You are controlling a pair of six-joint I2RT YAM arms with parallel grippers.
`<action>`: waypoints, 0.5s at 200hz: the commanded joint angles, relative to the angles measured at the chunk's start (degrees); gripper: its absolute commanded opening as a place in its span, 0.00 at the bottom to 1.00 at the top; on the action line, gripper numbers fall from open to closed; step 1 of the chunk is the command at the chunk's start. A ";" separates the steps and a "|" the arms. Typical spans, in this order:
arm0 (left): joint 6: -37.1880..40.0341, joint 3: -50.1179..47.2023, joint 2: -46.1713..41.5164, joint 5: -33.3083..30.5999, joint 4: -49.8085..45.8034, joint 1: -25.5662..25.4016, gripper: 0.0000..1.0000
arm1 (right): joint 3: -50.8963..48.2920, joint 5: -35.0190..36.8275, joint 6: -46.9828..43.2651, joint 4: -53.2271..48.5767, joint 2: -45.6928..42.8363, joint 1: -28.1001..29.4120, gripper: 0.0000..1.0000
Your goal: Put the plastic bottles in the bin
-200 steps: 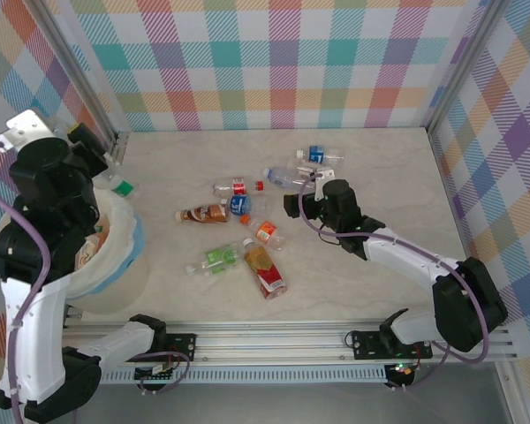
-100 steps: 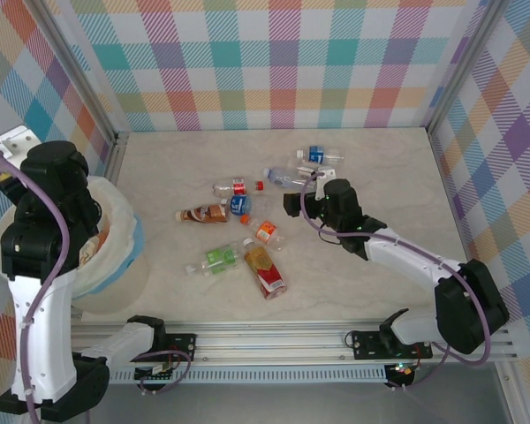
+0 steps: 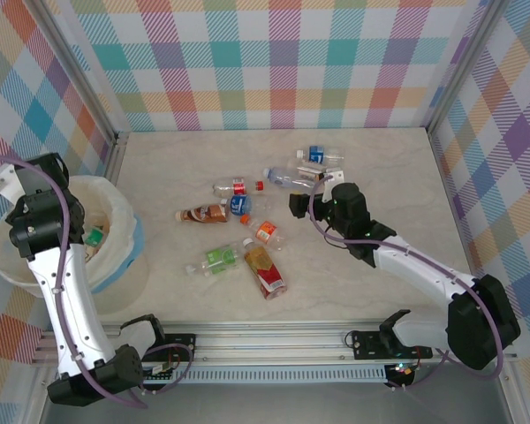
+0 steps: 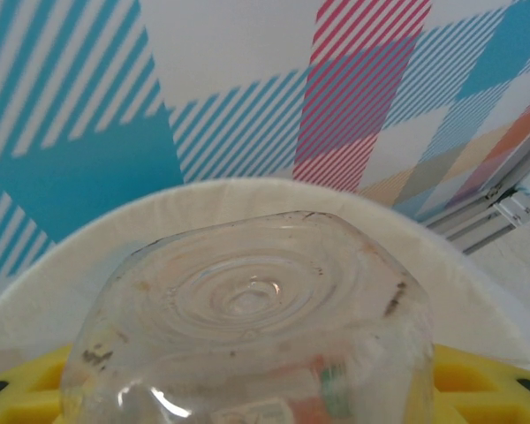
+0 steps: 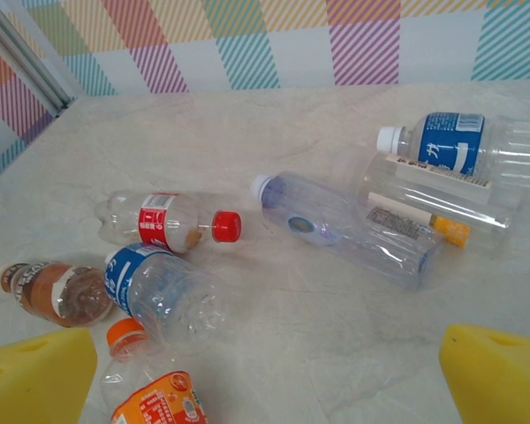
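Left pincer (image 4: 265, 402) grips a clear bottle (image 4: 247, 300), with the bin (image 4: 115, 234) rim at twelve o'clock. Right pincer (image 5: 267, 371) gapes wide above the tabletop (image 5: 274, 124), a blue-labelled bottle (image 5: 159, 287) at ten o'clock.

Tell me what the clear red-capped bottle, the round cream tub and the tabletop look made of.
Clear red-capped bottle: thin glossy plastic, see-through, with bright highlights. Round cream tub: probably opaque plastic, with a smooth matte rim. Tabletop: pale, veined, marble-look, perhaps laminate or stone.
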 commanded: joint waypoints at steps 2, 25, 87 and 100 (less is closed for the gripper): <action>-4.32 -3.17 -1.34 8.33 0.51 2.84 0.58 | -0.65 1.28 0.46 -0.30 -1.46 -0.29 1.00; -5.35 -4.63 -2.36 9.02 1.35 3.02 0.88 | -0.05 1.50 0.01 -0.85 -1.52 -0.34 1.00; -6.42 -4.07 -6.47 13.40 2.90 2.94 1.00 | -0.40 1.95 1.00 -0.63 -1.59 -0.38 1.00; -6.65 -3.47 -6.78 17.02 2.81 2.88 1.00 | -0.40 2.04 0.95 -0.68 -1.64 -0.34 1.00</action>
